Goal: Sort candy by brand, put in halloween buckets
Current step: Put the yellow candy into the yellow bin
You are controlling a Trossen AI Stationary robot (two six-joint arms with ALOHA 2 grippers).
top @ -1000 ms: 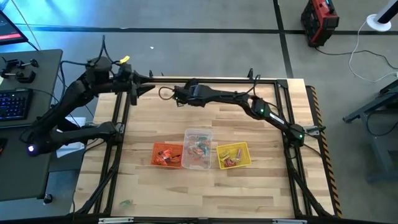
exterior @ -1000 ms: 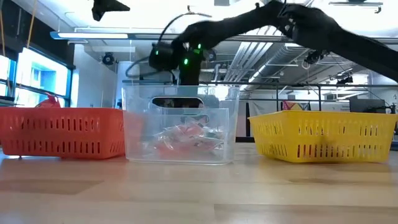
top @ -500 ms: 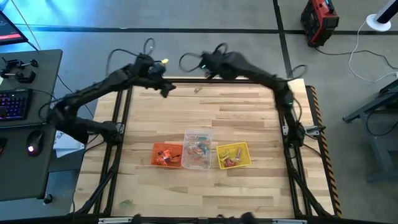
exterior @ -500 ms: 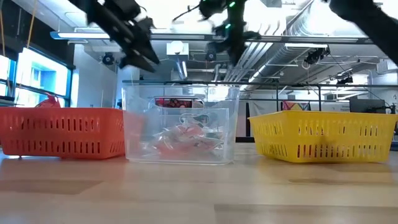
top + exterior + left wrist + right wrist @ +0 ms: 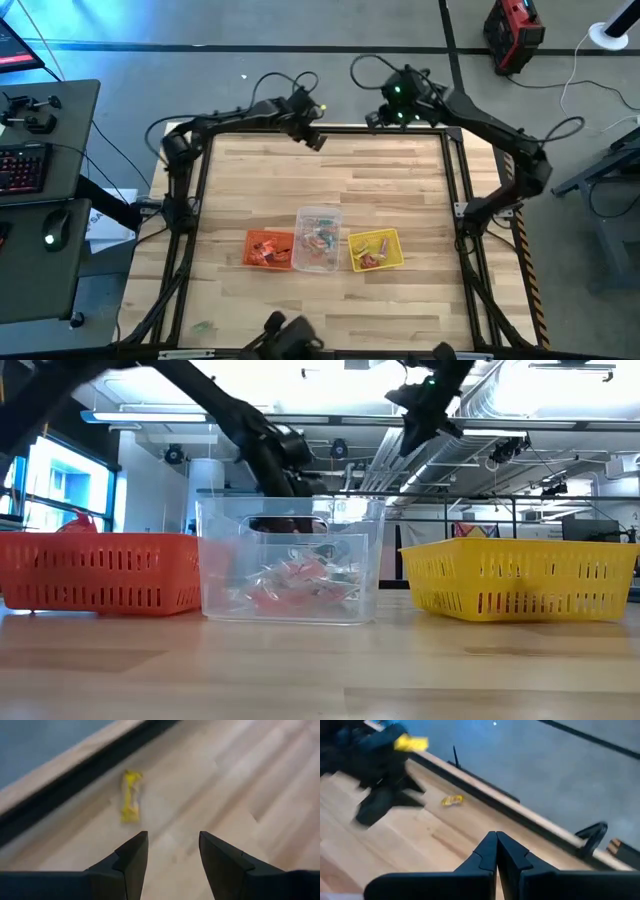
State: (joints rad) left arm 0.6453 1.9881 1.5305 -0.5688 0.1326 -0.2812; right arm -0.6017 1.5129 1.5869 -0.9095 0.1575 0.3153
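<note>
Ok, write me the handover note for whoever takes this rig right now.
Left gripper: open, empty, above the table's far edge, pointed at a loose yellow-wrapped candy.
Right gripper: shut, empty, also raised near the far edge.
Buckets sit in a row toward the table's near side: orange bucket, clear bucket, yellow bucket, each with some candy inside.
Done: most candy is in the buckets.
Left: pick up the stray yellow piece and bin it; the clear bucket's contents look mixed and may need sorting.

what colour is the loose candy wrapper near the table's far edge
Yellow. The candy shows best in the left wrist view, lying on the wood ahead of the left gripper.
</note>
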